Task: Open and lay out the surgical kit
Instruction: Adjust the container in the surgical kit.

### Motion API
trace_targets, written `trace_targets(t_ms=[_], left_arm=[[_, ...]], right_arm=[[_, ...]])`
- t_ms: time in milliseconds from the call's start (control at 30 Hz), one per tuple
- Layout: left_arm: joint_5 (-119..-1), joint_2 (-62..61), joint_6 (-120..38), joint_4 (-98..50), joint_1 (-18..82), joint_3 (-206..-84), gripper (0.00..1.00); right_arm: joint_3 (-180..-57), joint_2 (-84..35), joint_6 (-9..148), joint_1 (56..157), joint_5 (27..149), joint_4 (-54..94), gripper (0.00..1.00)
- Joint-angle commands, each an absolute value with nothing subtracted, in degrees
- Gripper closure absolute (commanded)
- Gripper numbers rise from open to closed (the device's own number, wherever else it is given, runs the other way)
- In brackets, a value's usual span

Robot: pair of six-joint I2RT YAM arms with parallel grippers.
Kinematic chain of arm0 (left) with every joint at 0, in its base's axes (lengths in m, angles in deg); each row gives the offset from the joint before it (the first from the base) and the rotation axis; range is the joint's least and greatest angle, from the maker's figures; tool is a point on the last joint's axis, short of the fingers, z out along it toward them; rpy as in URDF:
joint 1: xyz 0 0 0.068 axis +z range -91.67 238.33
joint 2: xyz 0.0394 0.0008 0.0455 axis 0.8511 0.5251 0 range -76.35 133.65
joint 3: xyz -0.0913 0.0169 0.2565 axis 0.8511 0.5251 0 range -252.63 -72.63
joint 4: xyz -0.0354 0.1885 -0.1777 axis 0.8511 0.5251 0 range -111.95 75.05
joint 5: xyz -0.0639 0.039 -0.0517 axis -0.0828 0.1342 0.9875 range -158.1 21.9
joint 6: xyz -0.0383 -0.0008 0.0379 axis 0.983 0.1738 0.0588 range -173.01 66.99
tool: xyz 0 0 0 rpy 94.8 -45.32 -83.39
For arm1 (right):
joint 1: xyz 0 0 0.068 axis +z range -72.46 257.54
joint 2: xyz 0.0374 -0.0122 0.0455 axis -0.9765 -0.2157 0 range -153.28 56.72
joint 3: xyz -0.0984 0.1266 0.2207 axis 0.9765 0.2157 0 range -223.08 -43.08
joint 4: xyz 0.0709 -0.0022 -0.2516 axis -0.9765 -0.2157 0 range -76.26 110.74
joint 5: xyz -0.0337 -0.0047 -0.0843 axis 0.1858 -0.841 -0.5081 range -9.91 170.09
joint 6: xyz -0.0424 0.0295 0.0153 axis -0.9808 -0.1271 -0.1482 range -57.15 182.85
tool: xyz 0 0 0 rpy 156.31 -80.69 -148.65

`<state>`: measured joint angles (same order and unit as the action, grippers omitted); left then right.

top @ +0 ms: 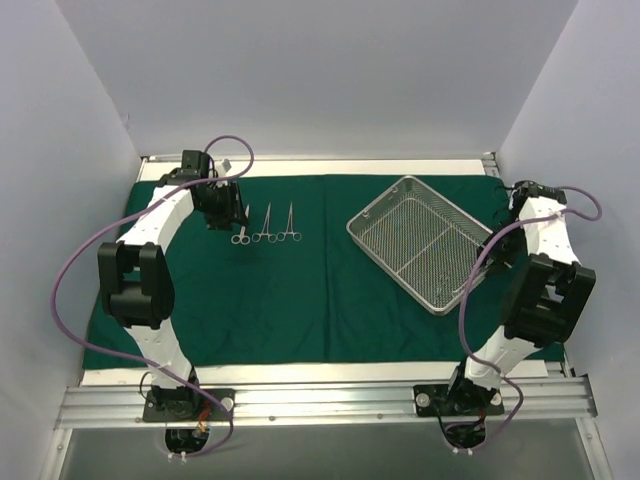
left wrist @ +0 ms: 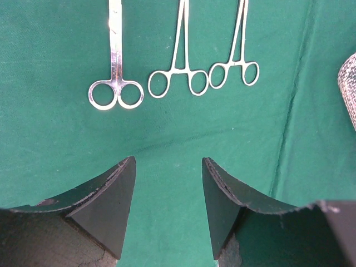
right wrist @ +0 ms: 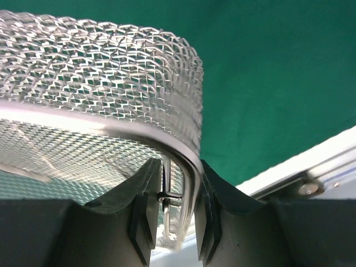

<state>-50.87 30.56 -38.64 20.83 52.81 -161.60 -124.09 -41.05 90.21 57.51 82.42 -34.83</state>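
The dark green drape (top: pixel 300 300) lies spread flat over the table. Three silver scissor-handled instruments lie side by side on its far left: scissors (top: pixel 241 226) (left wrist: pixel 115 92) and two clamps (top: pixel 264 223) (left wrist: pixel 178 82), (top: pixel 290 222) (left wrist: pixel 235 72). My left gripper (top: pixel 228 214) (left wrist: pixel 168 161) is open and empty, well above the cloth near their ring handles. The silver wire-mesh tray (top: pixel 420 240) sits angled at the right and looks empty. My right gripper (top: pixel 498 238) (right wrist: pixel 178 162) is shut on its right rim (right wrist: pixel 111 119).
White walls close in on three sides. The white table edge (right wrist: pixel 289 167) and a metal rail (top: pixel 320 400) border the drape. The tray's edge (left wrist: pixel 349 89) shows at the right of the left wrist view.
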Motion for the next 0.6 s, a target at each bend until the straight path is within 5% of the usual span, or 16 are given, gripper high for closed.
trace_targets(t_ms=[0, 133, 333, 567], left_arm=[[-49.91, 29.56, -38.86, 18.83, 52.79, -162.19, 0.40], [-50.17, 29.30, -38.77, 18.66, 52.70, -162.10, 0.40], [-49.38, 30.00, -38.51, 18.83, 52.61, -162.71, 0.40], [-50.26, 29.56, -39.12, 19.53, 52.61, -162.63, 0.40]], right_arm=[[-119.27, -38.73, 89.92, 54.78, 87.82, -37.97, 1.00], [-127.79, -38.81, 89.93, 55.05, 87.83, -41.39, 1.00], [-111.91, -35.92, 87.82, 53.37, 88.96, -34.12, 1.00], [-113.10, -38.19, 86.49, 53.72, 89.85, -36.55, 1.00]])
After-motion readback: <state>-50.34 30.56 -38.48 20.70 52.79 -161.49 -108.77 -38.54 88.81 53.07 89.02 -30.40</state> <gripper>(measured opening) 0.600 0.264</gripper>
